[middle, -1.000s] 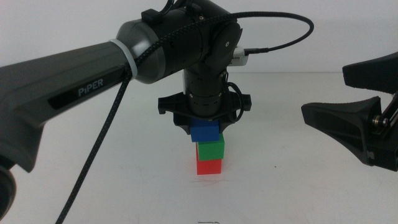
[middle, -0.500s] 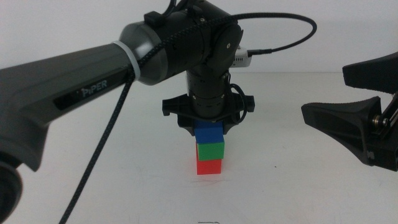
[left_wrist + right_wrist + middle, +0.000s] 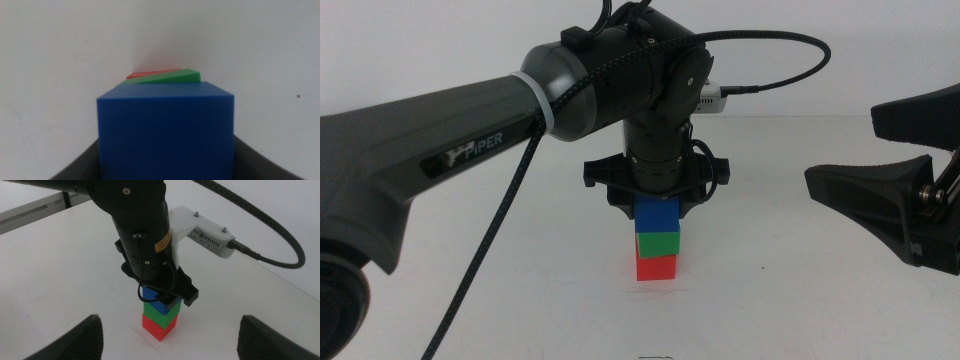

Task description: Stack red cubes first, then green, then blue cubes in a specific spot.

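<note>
While the left arm reaches in from the left side of the table and points straight down, the left gripper sits directly over a three-cube stack near the table centre. The red cube rests on the white tabletop at the base of the stack, the green cube sits on top of it, and the blue cube is the uppermost layer. In the left wrist view the blue cube fills the space between the two dark jaws, which close against its sides, so the left gripper has hold of this cube; slivers of the green cube and the red cube show just beyond its upper edge. The green cube appears turned slightly relative to the blue one. Whether the blue cube is fully seated on the green cube or a hair above it cannot be determined. In the right wrist view the stack stands upright beneath the left gripper. The right gripper waits at the right side of the table, well apart from the stack, with its jaws spread wide and holding nothing.
</note>
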{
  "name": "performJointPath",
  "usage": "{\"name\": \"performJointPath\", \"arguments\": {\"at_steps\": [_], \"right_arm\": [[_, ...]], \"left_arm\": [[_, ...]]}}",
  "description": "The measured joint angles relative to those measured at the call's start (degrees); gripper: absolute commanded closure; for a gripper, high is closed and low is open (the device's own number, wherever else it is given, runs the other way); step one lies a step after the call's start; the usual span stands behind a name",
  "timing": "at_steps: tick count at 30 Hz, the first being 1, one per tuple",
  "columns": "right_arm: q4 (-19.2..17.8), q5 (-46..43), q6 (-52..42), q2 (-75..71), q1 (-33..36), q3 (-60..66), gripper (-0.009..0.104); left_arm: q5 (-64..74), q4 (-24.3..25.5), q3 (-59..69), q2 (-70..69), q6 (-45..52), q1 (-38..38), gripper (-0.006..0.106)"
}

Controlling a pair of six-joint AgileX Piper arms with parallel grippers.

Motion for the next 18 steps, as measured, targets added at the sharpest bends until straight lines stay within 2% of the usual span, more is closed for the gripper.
{"name": "performJointPath", "arguments": {"at_steps": [4, 6, 14, 18], "right_arm": [[0.0, 0.0, 0.0, 0.0, 0.0, 0.0, 0.001], [0.0, 0.0, 0.0, 0.0, 0.0, 0.0, 0.001], [0.0, 0.0, 0.0, 0.0, 0.0, 0.0, 0.001], [0.0, 0.0, 0.0, 0.0, 0.0, 0.0, 0.001]], "left_arm": [[-0.66, 0.86, 0.0, 0.33, 1.32, 0.0, 0.013], [-1.42, 1.14, 0.0, 0.37, 1.83, 0.0, 0.006], [-3.38, 1.34, 0.0, -0.21, 3.08, 0.0, 0.007], [-2.27, 3.28, -0.55, -3.02, 4.5, 0.0, 0.007]]}}
